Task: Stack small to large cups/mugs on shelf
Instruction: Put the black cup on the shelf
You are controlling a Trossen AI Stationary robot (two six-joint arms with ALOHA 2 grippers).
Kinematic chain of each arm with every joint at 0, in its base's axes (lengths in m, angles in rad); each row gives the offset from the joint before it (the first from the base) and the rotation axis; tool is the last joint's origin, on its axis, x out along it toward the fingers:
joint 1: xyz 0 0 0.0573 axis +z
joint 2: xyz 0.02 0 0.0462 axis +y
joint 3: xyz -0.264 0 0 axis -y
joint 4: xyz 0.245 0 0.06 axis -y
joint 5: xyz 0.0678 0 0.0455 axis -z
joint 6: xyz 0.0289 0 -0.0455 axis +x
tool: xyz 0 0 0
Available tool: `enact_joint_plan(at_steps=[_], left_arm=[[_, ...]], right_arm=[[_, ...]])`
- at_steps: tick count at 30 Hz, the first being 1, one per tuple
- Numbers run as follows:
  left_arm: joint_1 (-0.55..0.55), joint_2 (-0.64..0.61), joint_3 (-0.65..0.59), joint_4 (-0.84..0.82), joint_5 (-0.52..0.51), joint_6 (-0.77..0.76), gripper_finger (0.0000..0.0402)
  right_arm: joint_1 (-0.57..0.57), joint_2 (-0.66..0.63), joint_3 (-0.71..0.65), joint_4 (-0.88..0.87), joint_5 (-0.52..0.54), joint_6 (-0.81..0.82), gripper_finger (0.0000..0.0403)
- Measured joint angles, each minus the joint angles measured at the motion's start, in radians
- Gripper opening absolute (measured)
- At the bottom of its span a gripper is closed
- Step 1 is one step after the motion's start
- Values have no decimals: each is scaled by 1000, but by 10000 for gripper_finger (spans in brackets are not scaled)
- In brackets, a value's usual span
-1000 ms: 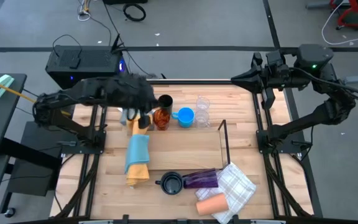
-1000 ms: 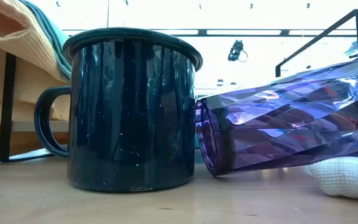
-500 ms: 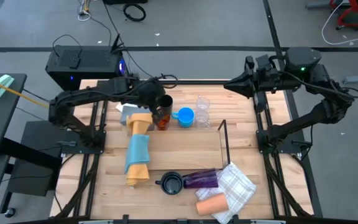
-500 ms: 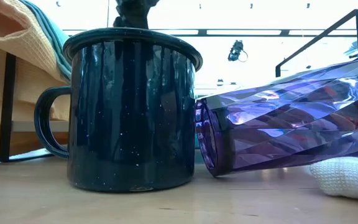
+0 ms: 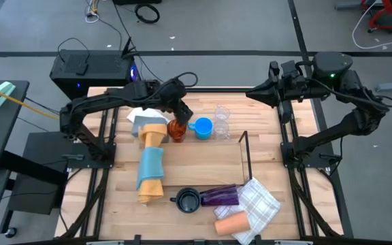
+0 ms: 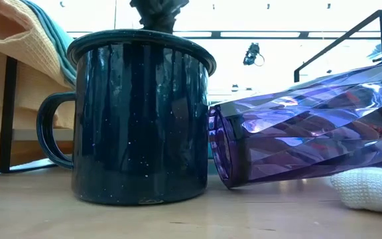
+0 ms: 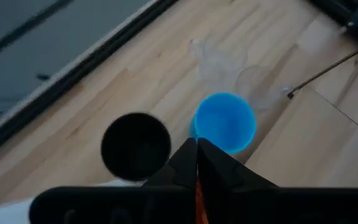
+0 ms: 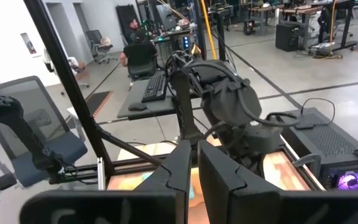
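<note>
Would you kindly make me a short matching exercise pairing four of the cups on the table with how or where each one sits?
Things:
1. purple tumbler
2. blue cup
3. dark mug
4. amber cup

States:
a. upright, handle out to the side
b. under the left claw
c. lying on its side
d. between the amber cup and the clear glasses

Pairs: 1-c, 2-d, 3-a, 4-b

left gripper [image 5: 177, 113] has been swung from beside the rolled cloth [image 5: 151, 163] to over the amber cup [image 5: 176, 129], fingers now closed; black cup [image 7: 135, 145] now covered in high view.
</note>
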Motion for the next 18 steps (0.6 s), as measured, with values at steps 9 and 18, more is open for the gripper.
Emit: enact_joint_plan(at_steps=[9, 18], left_arm=[[-1, 28, 1, -2, 22, -60, 18], [-2, 94, 0, -7, 123, -75, 8]], right_arm=[[0, 0, 0, 0, 0, -3, 38], [0, 0, 0, 1, 0, -3, 38]])
